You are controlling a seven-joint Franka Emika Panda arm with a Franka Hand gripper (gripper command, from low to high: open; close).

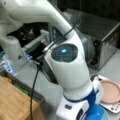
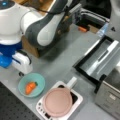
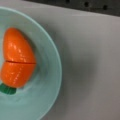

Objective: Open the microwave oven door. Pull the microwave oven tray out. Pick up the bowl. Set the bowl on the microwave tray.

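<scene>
The light teal bowl (image 2: 31, 85) sits on the grey table at a front view's lower left, holding an orange carrot piece (image 2: 30, 87). In the wrist view the bowl (image 3: 47, 82) and carrot (image 3: 17, 62) fill the left half from directly above; no fingers show there. My gripper (image 2: 22, 72) hangs just above and to the left of the bowl, its fingers hidden under the white hand. The oven door (image 2: 96, 58) lies folded down and open at the right. A black-rimmed flat panel lies there, and I cannot tell the tray from the door.
The silver oven (image 2: 111, 96) (image 1: 100, 32) stands at the right. A pink pan (image 2: 58, 102) (image 1: 111, 92) rests on a white electric hob (image 2: 76, 100) beside the bowl. A wooden box (image 1: 15, 102) is near the arm's base. My arm blocks much of both front views.
</scene>
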